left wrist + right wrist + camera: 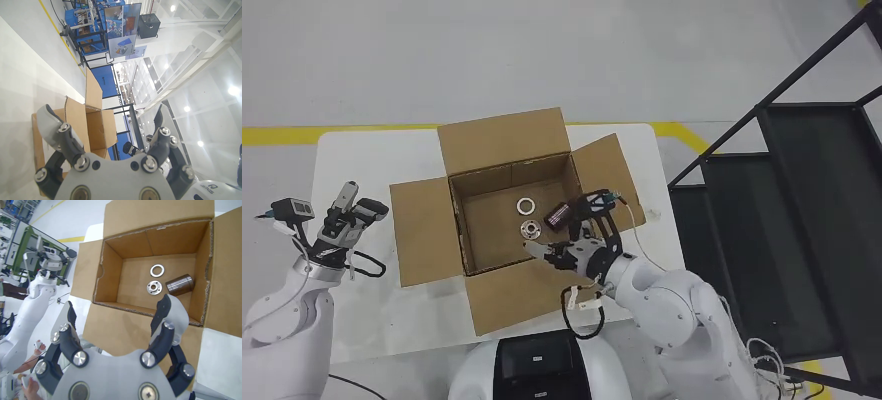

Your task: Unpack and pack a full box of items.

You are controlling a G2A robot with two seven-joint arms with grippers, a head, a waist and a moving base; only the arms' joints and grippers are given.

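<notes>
White table (362, 170) on pale factory floor. Bore open-flapped cardboard box (111, 275) holding flat ring (157, 270), flanged disc (154, 287) and dark metal cylinder (180, 284). Found right gripper (118, 308) splayed, empty, above near rim; left gripper (103, 113) splayed, empty, well aside. Judged likely: cylinder rolling off a pinch, finger snagging flap.

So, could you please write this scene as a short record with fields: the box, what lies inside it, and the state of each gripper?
Box: cardboard box on the white table, all four flaps open.
Contents: flat metal ring, flanged disc, dark cylinder lying on its side; all on the box floor.
Right gripper: open, empty, over the box's near side.
Left gripper: open, empty, at the table's left side, apart from the box.
</notes>
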